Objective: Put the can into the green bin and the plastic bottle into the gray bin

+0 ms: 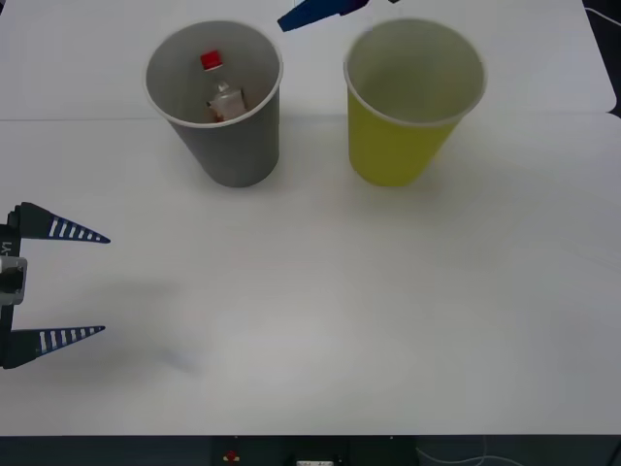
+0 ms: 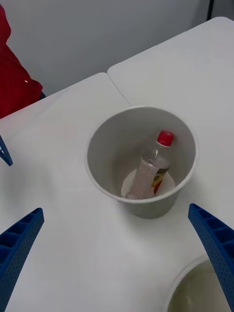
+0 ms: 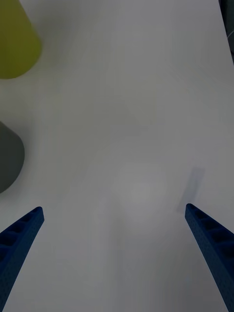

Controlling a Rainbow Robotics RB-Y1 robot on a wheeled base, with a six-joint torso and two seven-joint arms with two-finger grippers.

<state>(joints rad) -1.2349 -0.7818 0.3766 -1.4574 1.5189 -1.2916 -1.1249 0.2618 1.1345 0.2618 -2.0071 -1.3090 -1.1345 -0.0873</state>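
plastic bottle point(image 2: 152, 169) is lying inside the gray bin point(image 1: 233, 146); green bin point(image 1: 393, 146) is showing no can. you are holding right gripper point(image 2: 117, 253) and left gripper point(image 1: 82, 283) wide open, empty.

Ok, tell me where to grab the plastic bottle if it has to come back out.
Probably the red cap and neck of the plastic bottle, reached from straight above: it leans inside the gray bin, cap uppermost, and the walls block any sideways approach.
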